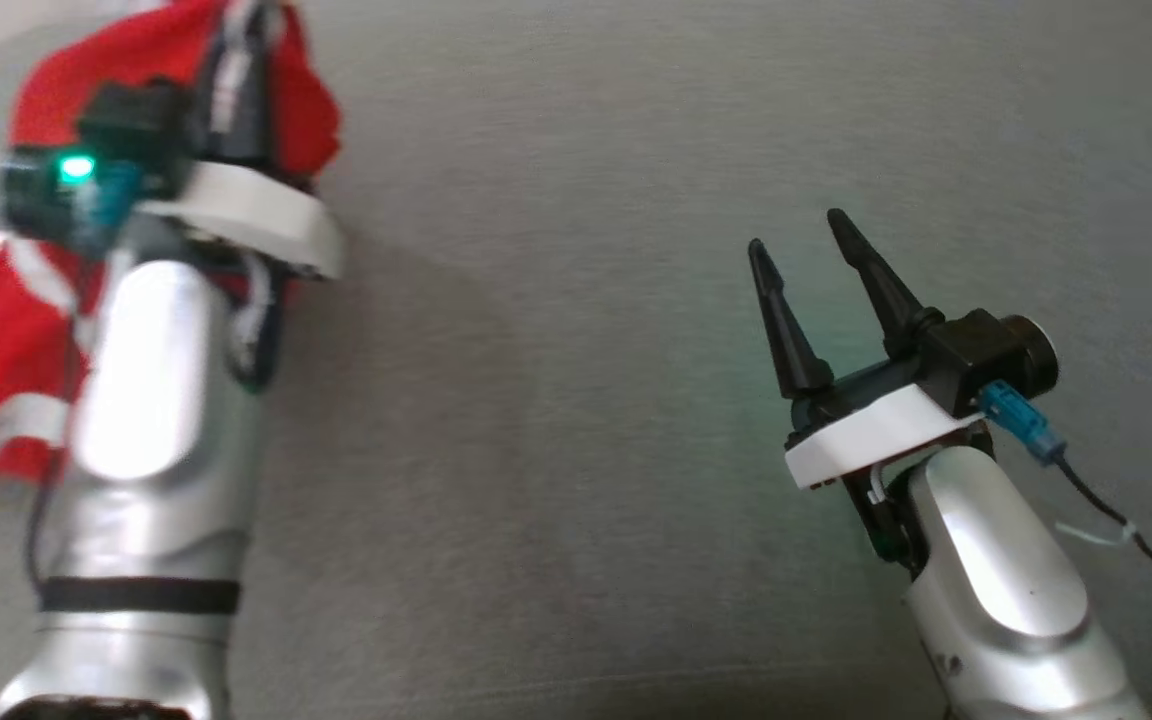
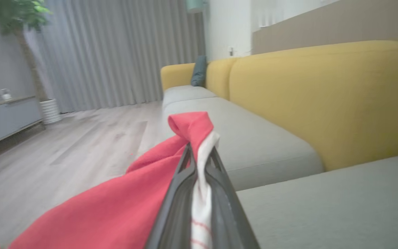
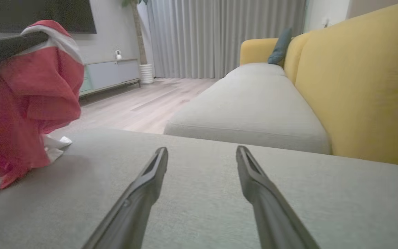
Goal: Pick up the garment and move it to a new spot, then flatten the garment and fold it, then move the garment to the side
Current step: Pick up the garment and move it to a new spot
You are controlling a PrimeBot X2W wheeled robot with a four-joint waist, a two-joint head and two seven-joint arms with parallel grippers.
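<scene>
Left gripper (image 2: pixel 200 149) was clamped on the red garment (image 2: pixel 98 214), part-lifted at the grey cushion's (image 1: pixel 576 420) left edge; right gripper (image 1: pixel 796 230) gaped empty; relocating, flattening and folding seemingly all remained.

left forearm (image 1: pixel 146 400) and right forearm (image 1: pixel 1006 570): glossy silver rounded shells. black band (image 1: pixel 136 595) rings the left one. white wrist plates (image 1: pixel 871 435). right jaws: two long black tapered fingers (image 1: pixel 786 330). black camera block (image 1: pixel 996 350), teal connector (image 1: pixel 1021 422), thin black cable (image 1: pixel 1136 540). green led (image 1: pixel 76 168) at left wrist.
</scene>
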